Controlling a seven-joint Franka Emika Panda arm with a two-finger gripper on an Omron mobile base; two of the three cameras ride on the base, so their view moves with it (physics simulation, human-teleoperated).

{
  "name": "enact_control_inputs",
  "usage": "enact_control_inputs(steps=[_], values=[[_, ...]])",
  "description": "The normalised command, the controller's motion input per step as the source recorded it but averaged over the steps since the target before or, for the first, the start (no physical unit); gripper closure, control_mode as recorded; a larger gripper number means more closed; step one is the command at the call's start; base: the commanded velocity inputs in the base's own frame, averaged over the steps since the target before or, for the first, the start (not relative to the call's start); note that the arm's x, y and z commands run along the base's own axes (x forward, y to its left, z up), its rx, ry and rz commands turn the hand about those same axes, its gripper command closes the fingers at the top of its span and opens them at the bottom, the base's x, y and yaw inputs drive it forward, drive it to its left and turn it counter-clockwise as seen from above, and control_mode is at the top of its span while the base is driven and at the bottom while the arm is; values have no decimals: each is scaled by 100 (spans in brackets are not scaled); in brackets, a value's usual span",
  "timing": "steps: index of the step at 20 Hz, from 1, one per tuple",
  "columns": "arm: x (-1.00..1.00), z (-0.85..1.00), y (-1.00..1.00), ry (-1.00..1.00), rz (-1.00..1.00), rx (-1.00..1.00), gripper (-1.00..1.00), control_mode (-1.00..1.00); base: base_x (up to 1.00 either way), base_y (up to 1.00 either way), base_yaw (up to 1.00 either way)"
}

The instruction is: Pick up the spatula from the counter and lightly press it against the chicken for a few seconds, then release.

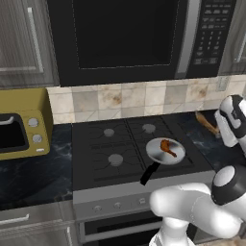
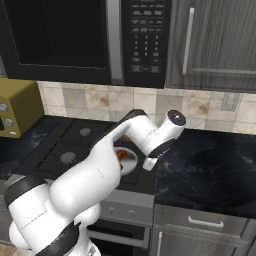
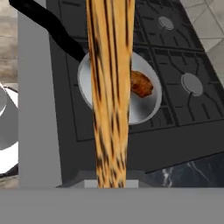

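Note:
A striped wooden spatula (image 3: 109, 87) runs up the middle of the hand view, and my gripper (image 3: 111, 183) is shut on its lower end. Beyond it, on the front right burner of the stove (image 3: 175, 48), sits a grey pan (image 3: 146, 111) holding a brown piece of chicken (image 3: 141, 84). The spatula's blade hangs to the right of the pan, not touching the chicken. In the left base view the spatula (image 1: 205, 123) sticks out of my gripper (image 1: 217, 129) over the counter, to the right of the pan (image 1: 156, 154) and chicken (image 1: 166, 147). My forearm partly covers the pan (image 2: 131, 159) in the right base view.
The pan's black handle (image 1: 148, 174) points toward the stove's front edge. A yellow toaster oven (image 1: 21, 127) stands on the left counter. A black microwave (image 1: 125, 33) hangs above the stove. To the right lies a dark marble counter.

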Motion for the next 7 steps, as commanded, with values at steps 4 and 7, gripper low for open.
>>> enact_control_inputs(steps=[4, 7], values=[[-64, 0, 6, -8, -19, 23, 100, -100, 0, 0, 0], [-79, 0, 23, -9, -24, 21, 100, -100, 0, 0, 0]])
